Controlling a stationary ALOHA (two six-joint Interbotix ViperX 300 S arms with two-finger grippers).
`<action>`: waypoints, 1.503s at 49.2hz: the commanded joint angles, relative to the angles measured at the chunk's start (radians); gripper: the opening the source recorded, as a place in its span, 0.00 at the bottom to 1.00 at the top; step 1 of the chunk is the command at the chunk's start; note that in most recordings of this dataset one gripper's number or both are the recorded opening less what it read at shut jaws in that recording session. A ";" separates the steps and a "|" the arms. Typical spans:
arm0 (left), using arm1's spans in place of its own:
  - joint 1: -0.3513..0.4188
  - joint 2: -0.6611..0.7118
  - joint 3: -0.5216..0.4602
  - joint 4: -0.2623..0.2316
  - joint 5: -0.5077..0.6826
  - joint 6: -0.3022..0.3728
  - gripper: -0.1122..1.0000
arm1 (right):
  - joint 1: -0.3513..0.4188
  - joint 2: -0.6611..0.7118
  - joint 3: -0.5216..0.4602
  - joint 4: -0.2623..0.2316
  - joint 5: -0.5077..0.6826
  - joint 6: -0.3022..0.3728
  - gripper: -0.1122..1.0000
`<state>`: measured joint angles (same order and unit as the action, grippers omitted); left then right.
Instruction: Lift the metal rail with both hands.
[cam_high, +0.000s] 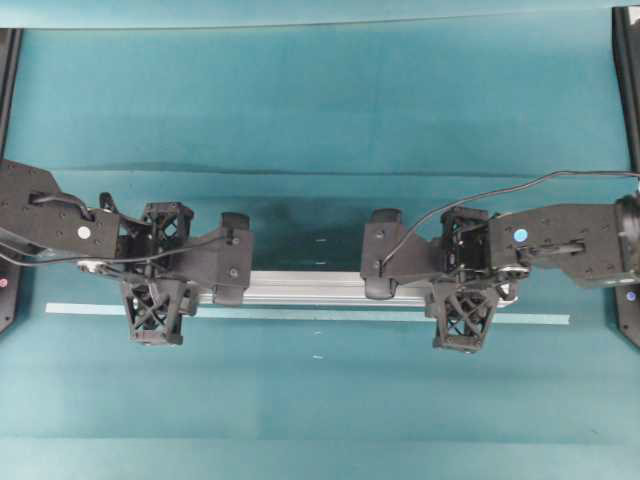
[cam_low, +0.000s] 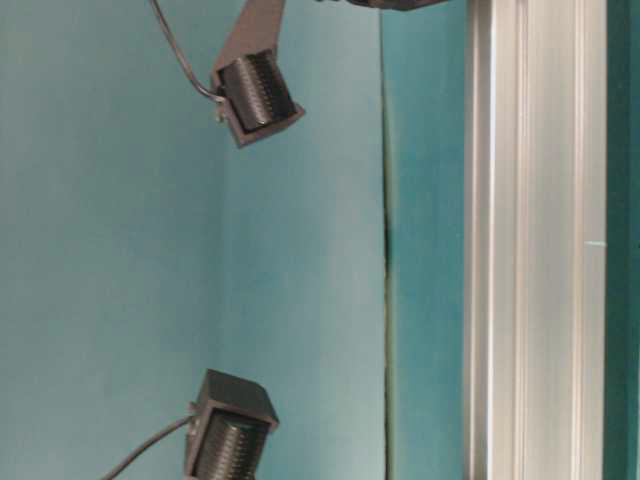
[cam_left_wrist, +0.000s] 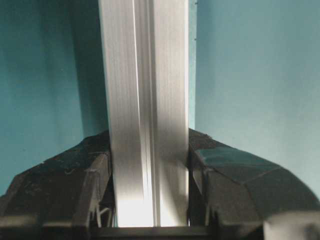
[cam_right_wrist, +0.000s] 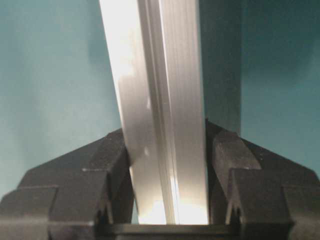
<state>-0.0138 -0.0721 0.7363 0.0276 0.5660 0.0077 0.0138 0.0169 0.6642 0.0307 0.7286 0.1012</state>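
We see a teal tabletop (cam_high: 320, 100) filling the overhead view, with a darker fold line (cam_high: 330, 172) running across it and a thin pale tape strip (cam_high: 300, 313) stuck lengthwise; black frame edges (cam_high: 625, 90) stand at both sides

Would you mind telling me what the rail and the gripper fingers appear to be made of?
The rail looks like bare aluminium: silvery, brushed, glinting, with lengthwise grooves. The fingers of the left gripper and right gripper look like matte black plastic, lattice-patterned, possibly printed.

Grooved silver metal rail (cam_high: 310, 288) clamped level at both ends.
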 joint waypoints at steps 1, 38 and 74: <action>-0.003 -0.005 0.000 0.002 -0.020 -0.002 0.38 | 0.000 0.008 -0.003 -0.005 -0.009 0.002 0.45; -0.005 0.041 0.002 0.002 -0.063 0.003 0.37 | 0.000 0.038 0.023 -0.006 -0.077 0.003 0.45; 0.014 0.041 0.012 0.002 -0.071 0.012 0.37 | 0.025 0.049 0.000 0.002 -0.061 0.005 0.45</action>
<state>-0.0046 -0.0245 0.7547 0.0276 0.5031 0.0184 0.0245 0.0583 0.6796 0.0276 0.6703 0.1028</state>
